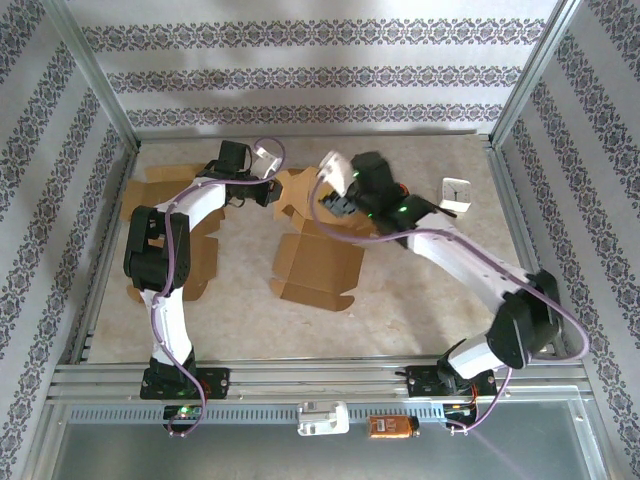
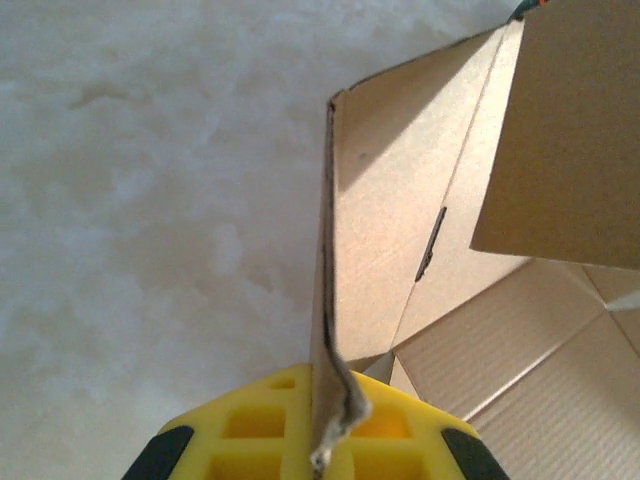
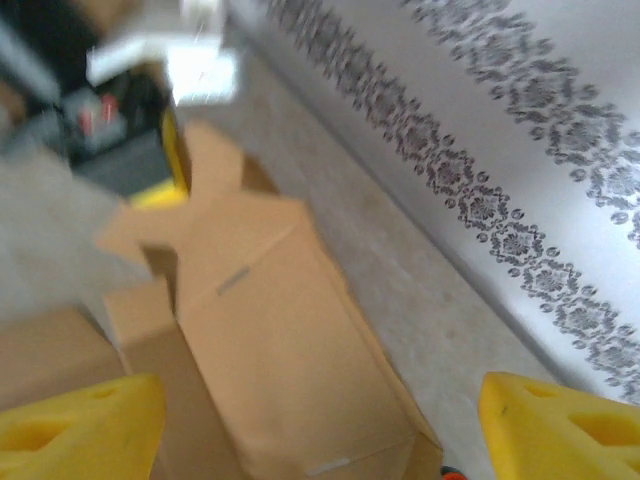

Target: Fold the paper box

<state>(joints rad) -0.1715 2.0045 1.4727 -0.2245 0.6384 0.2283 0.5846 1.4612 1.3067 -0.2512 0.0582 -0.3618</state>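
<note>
Left wrist: left jaws clamp the brown cardboard box flap (image 2: 390,220); right jaws stand wide, so it may buckle unsupported.

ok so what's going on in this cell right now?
Two robot arms are partway through folding a cardboard box on the table. The left gripper is shut on the edge of one side flap, holding it raised. The right gripper is open over the box, with nothing between its fingers. The box is not yet closed up; much of it lies flat.
</note>
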